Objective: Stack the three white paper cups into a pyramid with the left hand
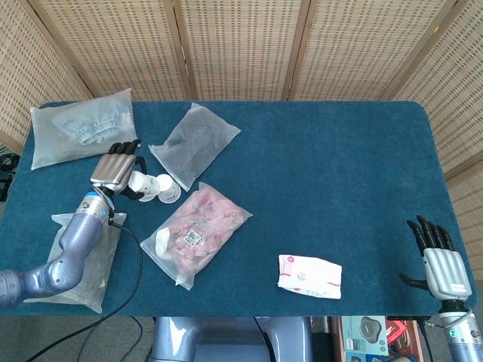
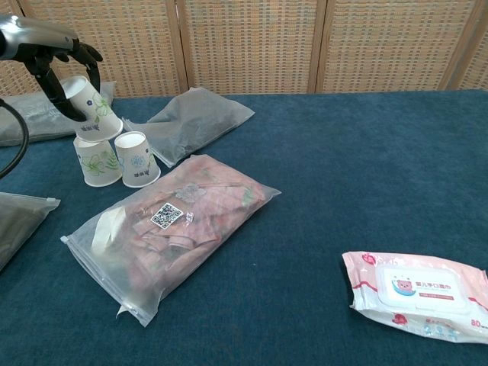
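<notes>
Two white paper cups stand upside down, side by side, on the blue table: the left cup (image 2: 97,161) and the right cup (image 2: 136,158) (image 1: 167,188). My left hand (image 2: 57,55) (image 1: 116,170) grips a third white cup (image 2: 92,108) with a flower print, tilted, just above the left standing cup. In the head view the held cup (image 1: 140,182) peeks out beside the fingers and covers the left cup. My right hand (image 1: 438,262) hovers open above the table's near right corner, holding nothing.
A clear bag of pink pieces (image 2: 177,223) lies right beside the cups. A grey bag (image 2: 192,118) lies behind them, another bag (image 1: 84,127) at the far left, a flat pouch (image 1: 81,256) at the near left. A wipes pack (image 2: 418,296) lies near the front right.
</notes>
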Motion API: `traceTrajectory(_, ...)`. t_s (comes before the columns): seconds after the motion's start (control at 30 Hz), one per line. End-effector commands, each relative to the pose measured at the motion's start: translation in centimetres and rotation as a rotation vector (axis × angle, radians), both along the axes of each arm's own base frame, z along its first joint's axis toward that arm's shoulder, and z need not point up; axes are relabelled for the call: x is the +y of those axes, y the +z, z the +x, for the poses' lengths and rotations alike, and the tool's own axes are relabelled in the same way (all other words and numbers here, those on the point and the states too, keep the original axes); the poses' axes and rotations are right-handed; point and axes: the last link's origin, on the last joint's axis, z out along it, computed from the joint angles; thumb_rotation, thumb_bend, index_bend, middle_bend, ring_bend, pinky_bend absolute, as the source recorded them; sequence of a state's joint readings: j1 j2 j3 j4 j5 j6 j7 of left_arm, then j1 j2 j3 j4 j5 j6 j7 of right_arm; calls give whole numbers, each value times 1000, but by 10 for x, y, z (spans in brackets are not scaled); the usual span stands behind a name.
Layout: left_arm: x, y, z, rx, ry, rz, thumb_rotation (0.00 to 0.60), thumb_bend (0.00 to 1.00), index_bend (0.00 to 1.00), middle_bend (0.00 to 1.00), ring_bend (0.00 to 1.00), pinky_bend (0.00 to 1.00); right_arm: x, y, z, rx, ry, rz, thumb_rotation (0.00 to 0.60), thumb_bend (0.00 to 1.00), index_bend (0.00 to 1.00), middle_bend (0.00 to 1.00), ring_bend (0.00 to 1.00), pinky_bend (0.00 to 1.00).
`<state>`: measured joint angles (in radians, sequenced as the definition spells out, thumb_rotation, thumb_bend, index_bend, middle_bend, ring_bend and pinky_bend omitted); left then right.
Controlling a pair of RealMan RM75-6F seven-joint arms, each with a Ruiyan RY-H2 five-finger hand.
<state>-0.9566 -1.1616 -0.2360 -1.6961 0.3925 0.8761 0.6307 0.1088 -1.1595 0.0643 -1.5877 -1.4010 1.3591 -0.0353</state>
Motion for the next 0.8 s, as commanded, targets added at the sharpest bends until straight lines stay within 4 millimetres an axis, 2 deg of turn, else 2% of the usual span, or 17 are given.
traceTrajectory(0.03, 10, -2, 6, 1, 11, 2, 600, 218, 485, 0, 0, 0, -1, 0, -1, 1, -5, 1, 600, 127, 0, 0, 0, 0)
traceTrajectory(0.2, 20, 1, 7, 9, 43, 14, 600, 217, 485, 0, 0, 0, -2, -1, -3, 5, -14, 5, 600, 127, 0, 0, 0, 0)
traceTrajectory(0.47, 25, 0, 4, 42, 90, 0, 600, 218, 485, 0, 0, 0, -3, -1, -4, 4, -23, 3, 600, 127, 0, 0, 0, 0)
traceTrajectory(0.8, 30, -11, -2, 35, 123, 1, 600, 218, 485, 0, 0, 0, -3, -1, -4, 3, -22, 1, 600, 127, 0, 0, 0, 0)
